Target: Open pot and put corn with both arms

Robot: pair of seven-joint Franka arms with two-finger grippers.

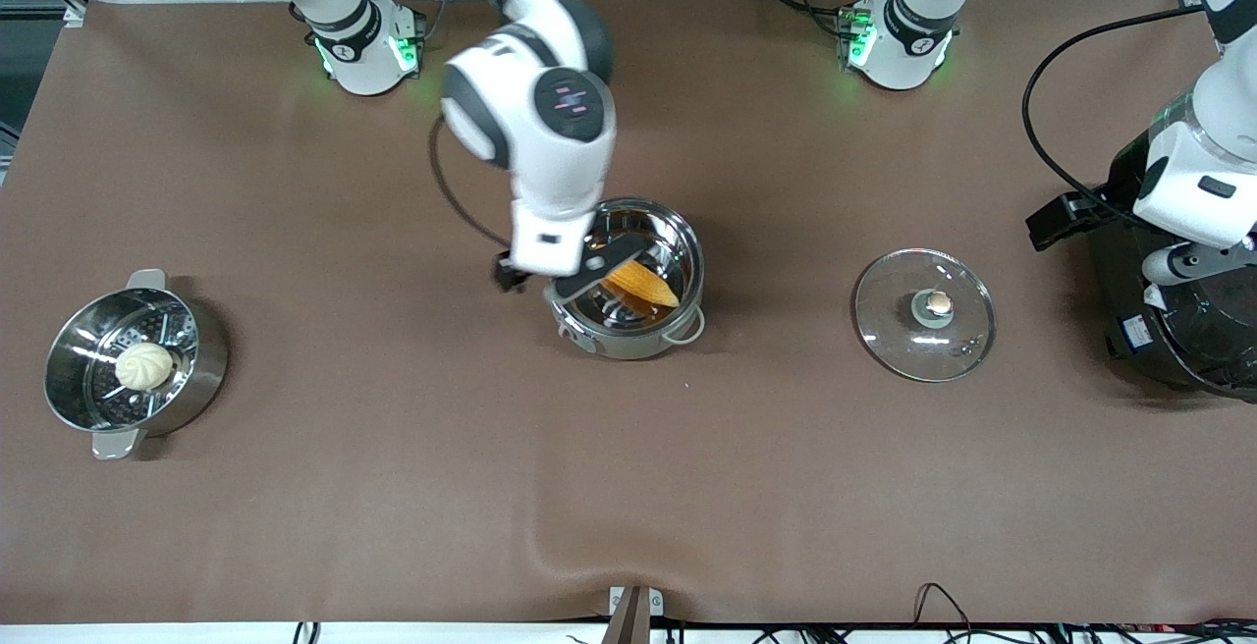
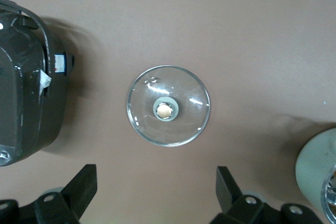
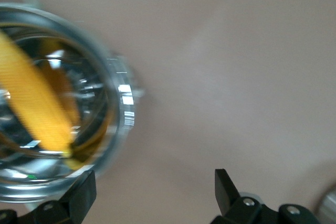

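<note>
The shiny steel pot [image 1: 628, 342] stands open mid-table. The yellow-orange corn [image 1: 643, 286] lies tilted inside it and also shows in the right wrist view [image 3: 37, 103], inside the pot's rim [image 3: 122, 121]. My right gripper [image 1: 555, 279] hangs open and empty over the pot's edge toward the right arm's end. Its jaws [image 3: 155, 182] stand wide apart above bare table beside the pot. The glass lid [image 1: 923, 315] with its copper knob lies flat on the table toward the left arm's end. My left gripper [image 2: 156, 179] is open and empty, high up beside the lid [image 2: 168, 106].
A big black electric cooker [image 1: 1178, 330] stands at the left arm's end, under the left arm; it also shows in the left wrist view [image 2: 26, 93]. A steel steamer pot [image 1: 201, 369] holding a white bun [image 1: 144, 366] stands at the right arm's end.
</note>
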